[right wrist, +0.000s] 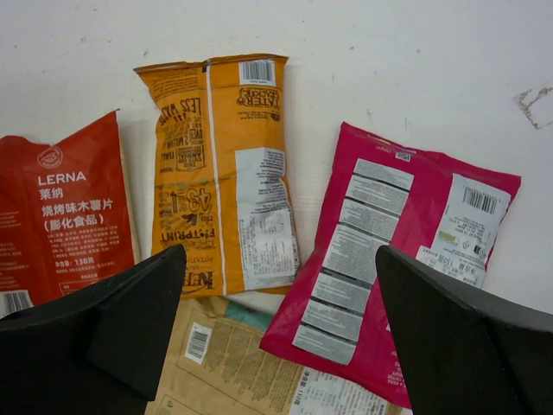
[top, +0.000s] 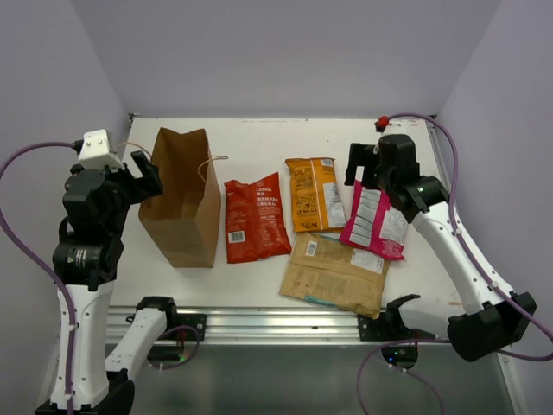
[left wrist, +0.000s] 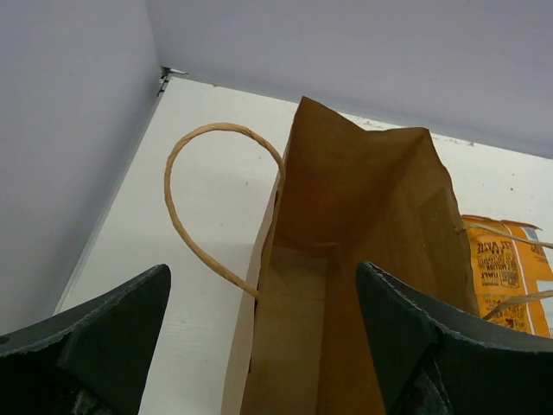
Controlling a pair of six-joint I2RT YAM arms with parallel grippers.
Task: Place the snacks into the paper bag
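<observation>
The brown paper bag [top: 181, 199] stands upright at the left of the table, its mouth open [left wrist: 346, 259] with a twine handle [left wrist: 203, 199] looping out. My left gripper [top: 143, 177] [left wrist: 263, 333] hangs open above the bag's left rim, holding nothing. To the bag's right the snacks lie flat: a red packet [top: 256, 218] [right wrist: 60, 216], an orange one [top: 313, 194] [right wrist: 216, 181], a magenta one [top: 377, 221] [right wrist: 406, 251] and a larger tan one [top: 337, 272] [right wrist: 251, 372]. My right gripper [top: 361, 164] [right wrist: 281, 303] hovers open over the magenta and orange packets.
White walls close the table at the back and sides. A red cable connector sits on my right gripper's camera. A metal rail [top: 276, 324] runs along the near edge between the arm bases.
</observation>
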